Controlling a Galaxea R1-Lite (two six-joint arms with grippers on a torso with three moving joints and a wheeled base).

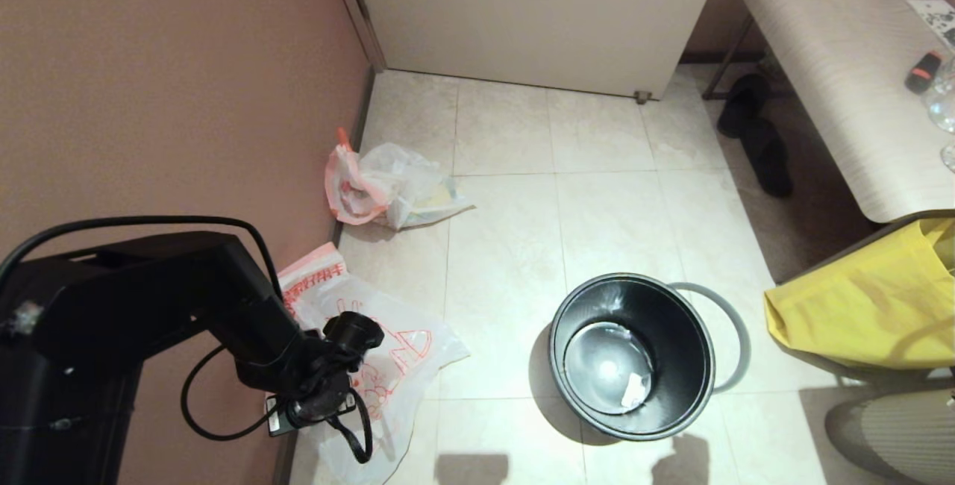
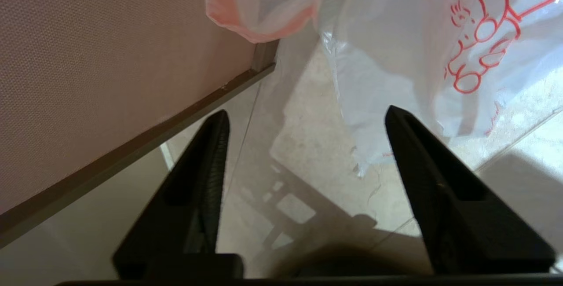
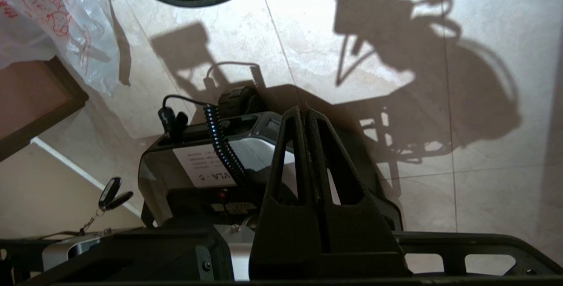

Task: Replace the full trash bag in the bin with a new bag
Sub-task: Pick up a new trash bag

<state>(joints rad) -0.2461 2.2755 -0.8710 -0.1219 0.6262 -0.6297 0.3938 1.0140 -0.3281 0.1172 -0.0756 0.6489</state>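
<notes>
Left gripper (image 2: 303,123), jaws spread wide and empty, hovers over the new bag (image 1: 388,351) beside the bin (image 1: 633,354), poised to grasp it; full trash bag (image 1: 384,186) lies beyond. Right gripper (image 3: 305,114) parked, closed, empty.

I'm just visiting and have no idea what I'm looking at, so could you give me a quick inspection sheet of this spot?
Surface: pale tiled floor.
Job's things: black bin unlined, its grey ring at its right side; full trash bag by the wall; new bag flat on the floor.
Clutter: yellow bag, dark slippers under the bench.
Grippers: left gripper open above the new bag's edge; right gripper shut, parked over the robot base.
Cables: black cable looped on the left arm.
Surroundings: pinkish wall, white door.
</notes>
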